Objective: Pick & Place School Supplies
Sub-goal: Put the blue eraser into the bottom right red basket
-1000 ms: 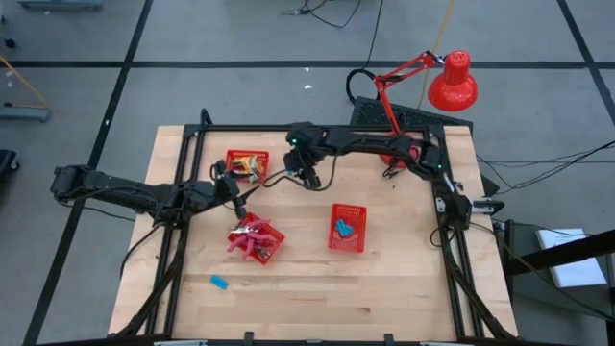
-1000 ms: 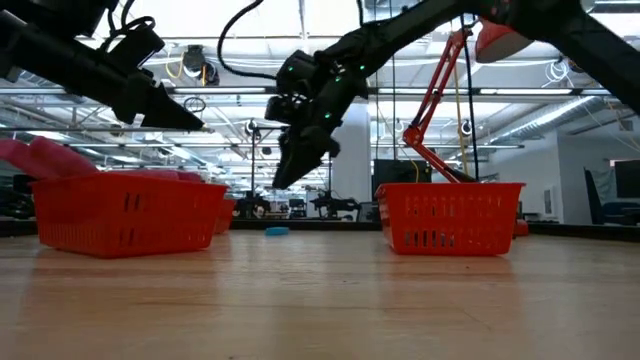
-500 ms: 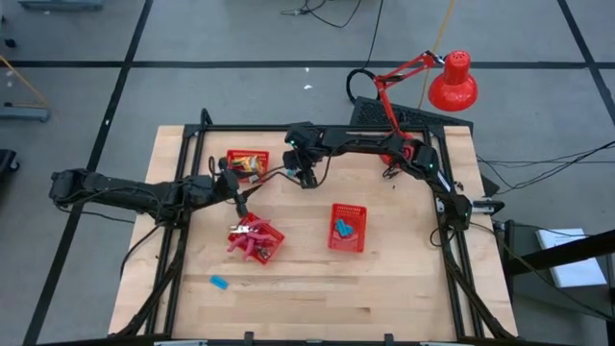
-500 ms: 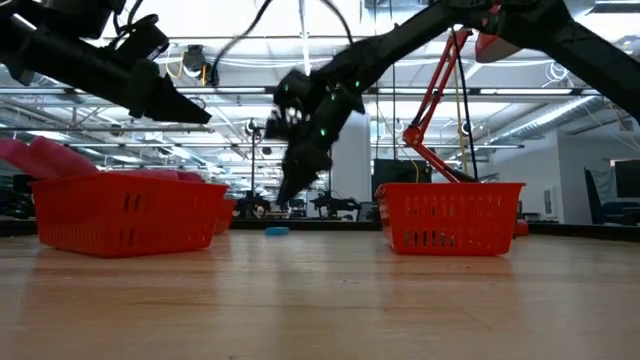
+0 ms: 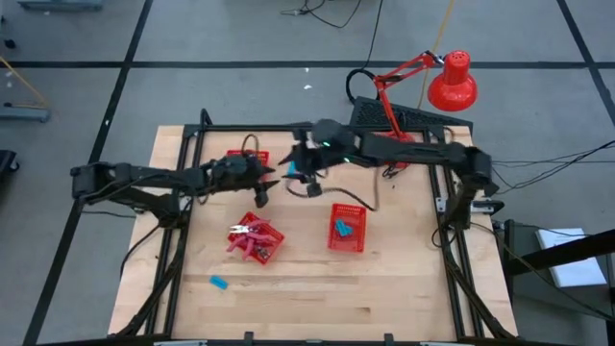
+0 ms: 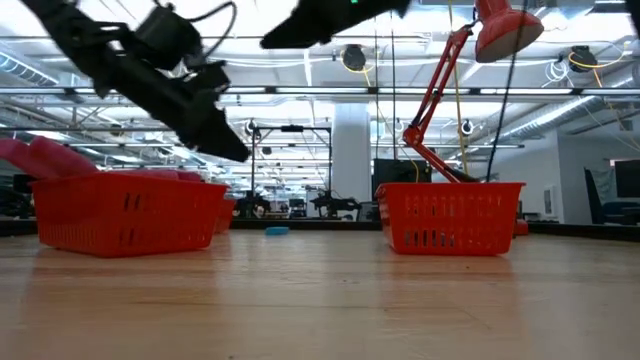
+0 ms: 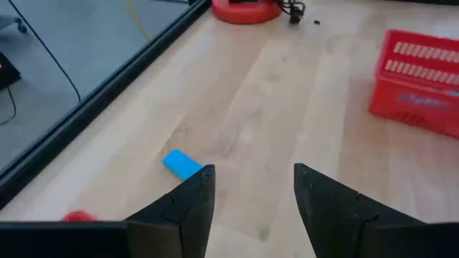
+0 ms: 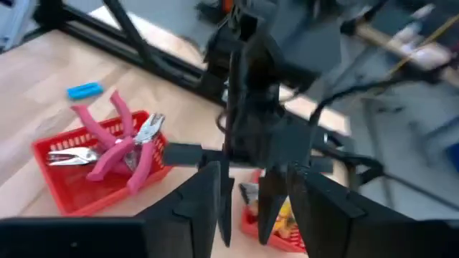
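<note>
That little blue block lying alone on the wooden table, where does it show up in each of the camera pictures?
High view: the blue block lies near the table's front-left edge.
Low view: not in view.
Left wrist view: not in view.
Right wrist view: beyond the basket of pink-handled tools.
Shared landmark: that basket.

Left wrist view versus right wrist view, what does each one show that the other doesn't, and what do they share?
Only the left wrist view shows the lamp base and the basket holding blue pieces. Only the right wrist view shows the right gripper, the left arm, the basket of pink-handled pliers and a basket of yellow pieces. Both show the left gripper, open and empty, and a loose blue block on the wooden table, but not the same block.
</note>
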Robot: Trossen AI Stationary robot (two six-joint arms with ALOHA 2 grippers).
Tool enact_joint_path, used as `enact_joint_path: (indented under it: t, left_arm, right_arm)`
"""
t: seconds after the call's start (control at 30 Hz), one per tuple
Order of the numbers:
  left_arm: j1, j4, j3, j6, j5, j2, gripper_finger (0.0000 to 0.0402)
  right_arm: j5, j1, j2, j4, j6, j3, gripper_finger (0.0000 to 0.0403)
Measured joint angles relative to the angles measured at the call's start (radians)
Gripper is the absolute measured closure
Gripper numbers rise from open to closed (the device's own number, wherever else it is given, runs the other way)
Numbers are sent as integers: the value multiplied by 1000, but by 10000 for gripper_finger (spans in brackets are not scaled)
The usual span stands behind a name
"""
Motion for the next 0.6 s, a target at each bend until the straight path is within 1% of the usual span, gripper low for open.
enact_joint_path:
  t: [0.13,0.2,0.33,0.43,0.53,0.6]
  left_arm:
    - [35,-59,110,-19,47,125,211]
    - [40,-92,160,-22,48,182,211]
    - [72,-178,272,-60,47,282,211]
    - [97,-237,349,-95,52,359,211]
    - [116,-318,436,-131,46,435,211]
    - [129,-389,490,-154,27,484,211]
  right_arm:
    - [97,27,-195,160,17,-288,267]
    - [139,34,-295,266,36,-438,272]
    - [226,51,-450,392,90,-695,271]
    - [300,62,-540,414,140,-836,252]
    - [315,62,-603,434,185,-942,222]
    - [314,62,-623,457,211,-994,200]
